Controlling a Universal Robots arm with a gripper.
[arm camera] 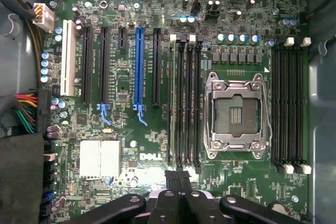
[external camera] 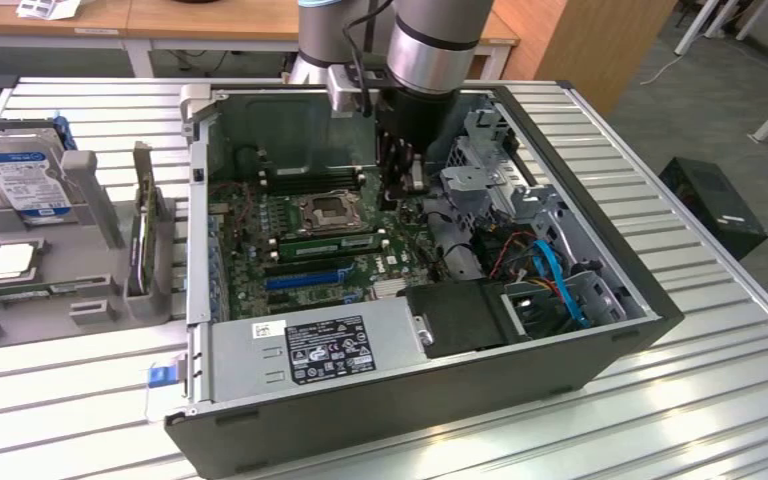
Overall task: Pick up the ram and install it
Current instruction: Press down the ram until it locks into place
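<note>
The gripper [arm camera: 178, 181] hung over the motherboard [arm camera: 247, 182], its fingers pressed together with nothing between them. The ram [arm camera: 172, 103] sat in the memory slot nearest the long blue slot [arm camera: 139, 66], just beside three black memory slots [arm camera: 190, 103]. The processor socket [arm camera: 236, 111] lay between two banks of memory slots.

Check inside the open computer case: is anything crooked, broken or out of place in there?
Nothing stands out. The long green ram stick sits straight in the green motherboard, near the empty silver processor socket; no damage shows.
</note>
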